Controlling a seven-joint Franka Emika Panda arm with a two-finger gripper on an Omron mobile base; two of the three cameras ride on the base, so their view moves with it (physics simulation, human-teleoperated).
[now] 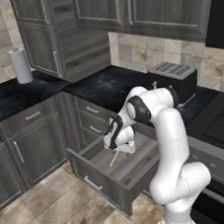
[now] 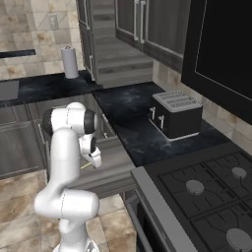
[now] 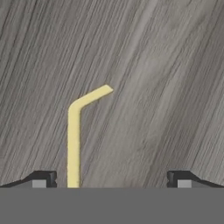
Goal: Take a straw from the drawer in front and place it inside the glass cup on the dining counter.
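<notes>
Straw point(image 3: 73, 144) lies on the grey woodgrain drawer point(image 1: 100, 182) floor under the open claw point(image 3: 111, 178).

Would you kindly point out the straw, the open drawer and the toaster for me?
straw point(image 3: 73, 144): hand view, on its long straight shaft below the bend.
drawer point(image 1: 100, 181): left base view, on its flat front panel.
toaster point(image 2: 183, 119): right base view, on its dark side wall.

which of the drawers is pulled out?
The wide bottom drawer under the gripper, with the yellow straw lying in it. The narrower drawers stacked behind it are shut flush.
</notes>
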